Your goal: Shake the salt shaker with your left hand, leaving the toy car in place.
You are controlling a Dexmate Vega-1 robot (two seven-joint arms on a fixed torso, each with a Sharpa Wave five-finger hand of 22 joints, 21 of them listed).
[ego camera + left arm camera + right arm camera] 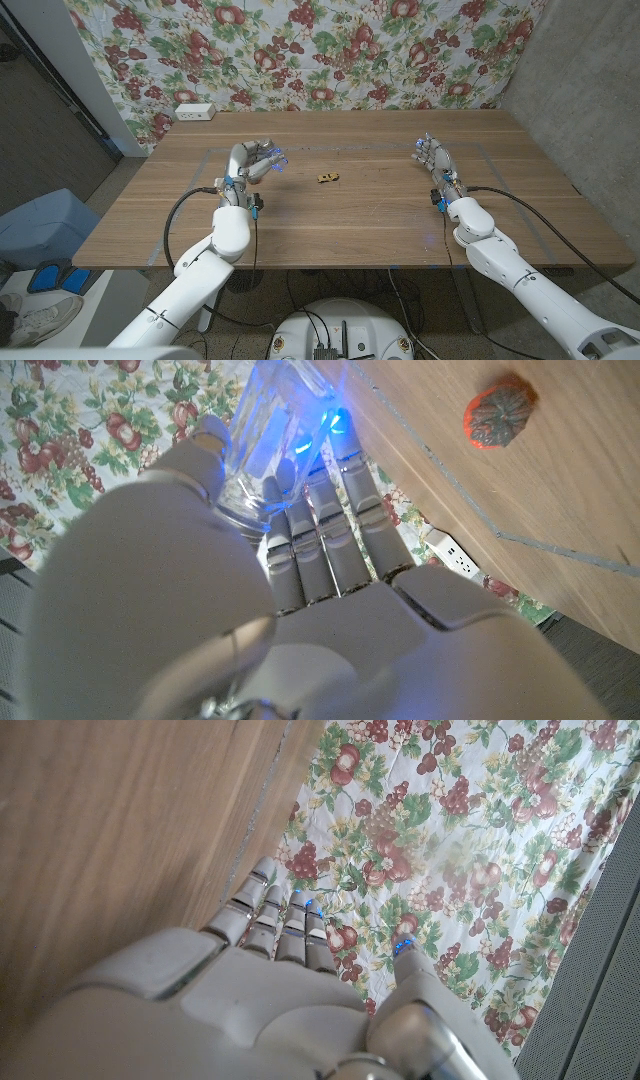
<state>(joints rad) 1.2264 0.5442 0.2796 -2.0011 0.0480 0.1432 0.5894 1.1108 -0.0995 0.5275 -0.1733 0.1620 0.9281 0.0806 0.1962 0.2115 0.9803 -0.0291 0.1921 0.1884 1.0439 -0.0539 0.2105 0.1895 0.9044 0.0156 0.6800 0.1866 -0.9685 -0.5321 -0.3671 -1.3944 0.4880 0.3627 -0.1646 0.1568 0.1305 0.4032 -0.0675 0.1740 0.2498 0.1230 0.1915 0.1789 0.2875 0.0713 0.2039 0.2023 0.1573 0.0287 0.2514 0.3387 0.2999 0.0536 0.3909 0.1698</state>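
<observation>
On the left half of the wooden table (360, 215), the left hand (255, 162) is raised a little above the surface with its fingers (318, 525) wrapped round a clear glass salt shaker (270, 435). The left wrist view shows the shaker gripped between thumb and fingers, lit blue where the fingertips press it. In the head view the shaker (274, 157) juts from the hand toward the table's middle.

Toy car (327, 177): small and yellowish, standing on the table near the middle, just to the right of the left hand and apart from it. In the left wrist view it appears as an orange and dark blur (499, 412) on the wood.

Right hand (435, 160): over the right side of the table, well apart from the car, fingers (262, 910) straight and spread, holding nothing.

Floral cloth (320, 50) hangs behind the table; a white power strip (194, 112) lies at its far left corner.
</observation>
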